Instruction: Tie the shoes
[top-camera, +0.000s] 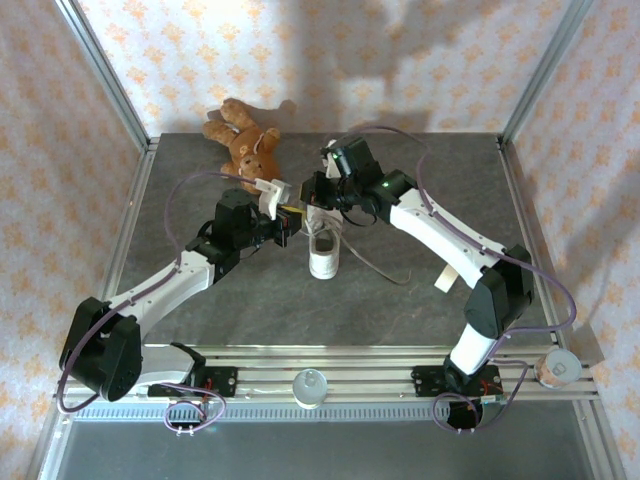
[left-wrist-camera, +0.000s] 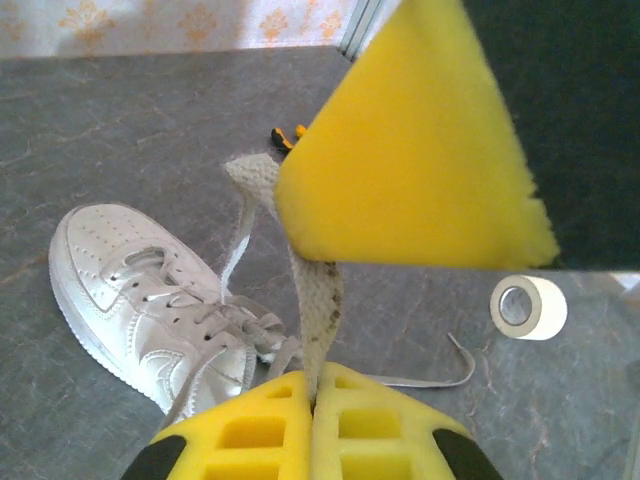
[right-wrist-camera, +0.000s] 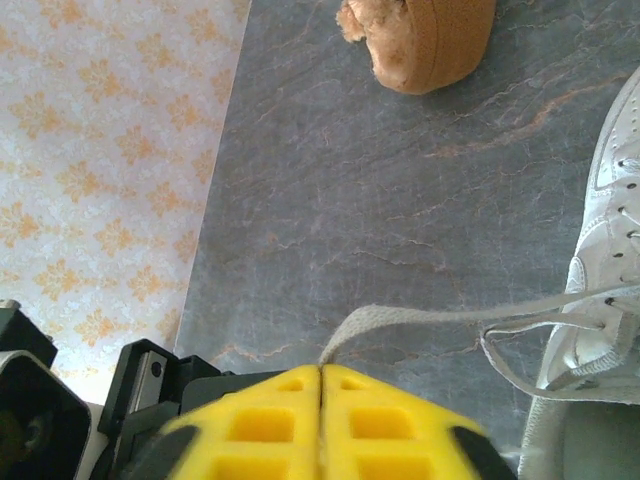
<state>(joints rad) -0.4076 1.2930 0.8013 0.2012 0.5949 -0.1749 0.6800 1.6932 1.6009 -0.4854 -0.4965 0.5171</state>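
Sneaker (top-camera: 323, 252) set upright at centre of bench (top-camera: 200, 300), between arms. Left tool (left-wrist-camera: 312, 392) pressed together on lace strand (left-wrist-camera: 318, 310). Right tool (right-wrist-camera: 321, 385) opening slightly on second strand (right-wrist-camera: 420, 318). No knot or bow seen formed. Crossing, looping and tightening judged left. Bench grey, stone-patterned. Teddy bear (top-camera: 245, 140) laid at far edge, tape roll (left-wrist-camera: 528, 307) off to side. Walls (top-camera: 60, 120) papered with orange motifs.

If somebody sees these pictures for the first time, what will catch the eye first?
First, the small white sneaker in the middle of the table, with both grippers meeting just above it. The left gripper is shut and the right gripper is opening slightly, each on one of its laces. Behind them, a brown teddy bear lies at the table's far edge.
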